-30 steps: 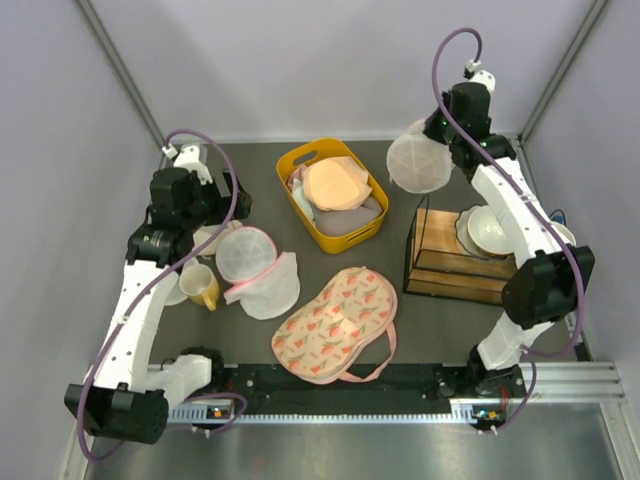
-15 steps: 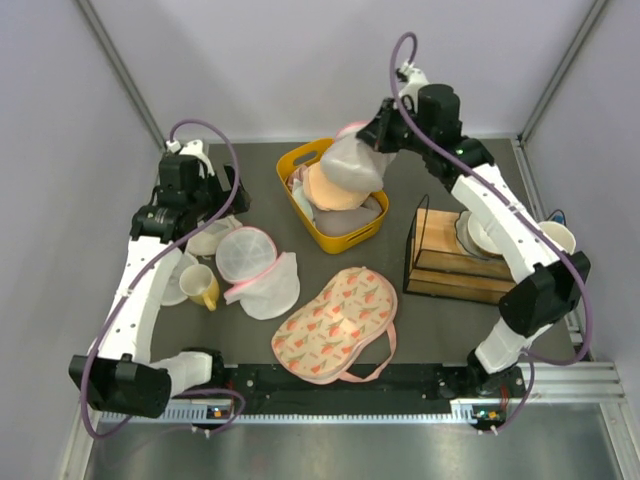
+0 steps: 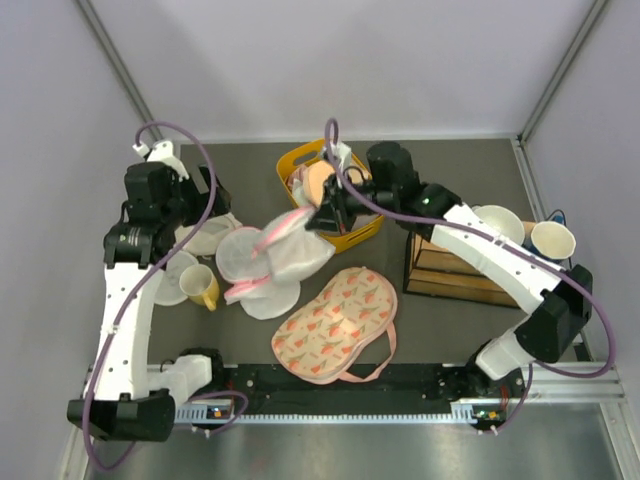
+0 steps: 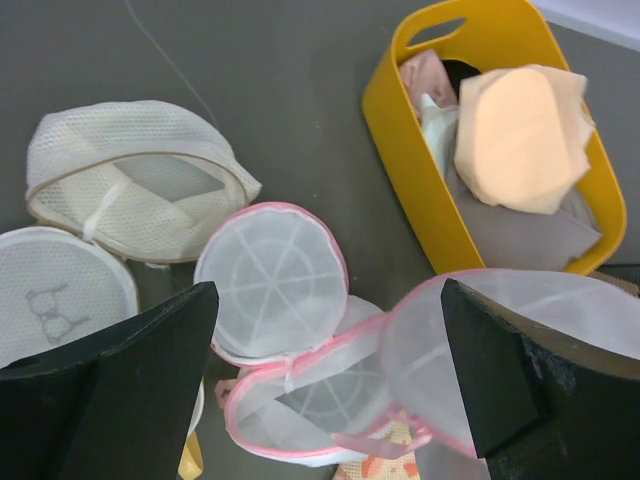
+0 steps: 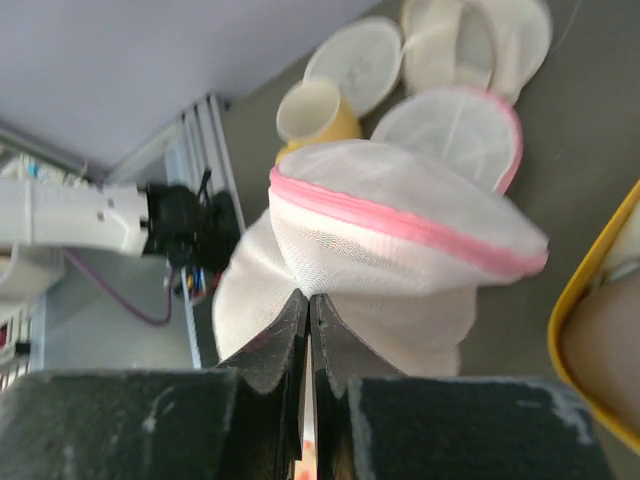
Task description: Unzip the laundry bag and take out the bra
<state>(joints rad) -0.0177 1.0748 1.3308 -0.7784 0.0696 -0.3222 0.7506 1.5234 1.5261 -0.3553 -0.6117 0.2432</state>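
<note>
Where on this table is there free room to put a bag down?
Bare table lies behind the wire rack, right of the yellow basket. A second patch lies at the near edge, between the printed pouch and the rack. The left side is crowded with mesh bags and a mug.

The dark grey tabletop (image 3: 480,160) was enclosed by pale lilac walls (image 3: 320,60), joined at metal corner posts (image 3: 122,70). A brushed metal strip (image 3: 350,455) was seen along the near edge.
</note>
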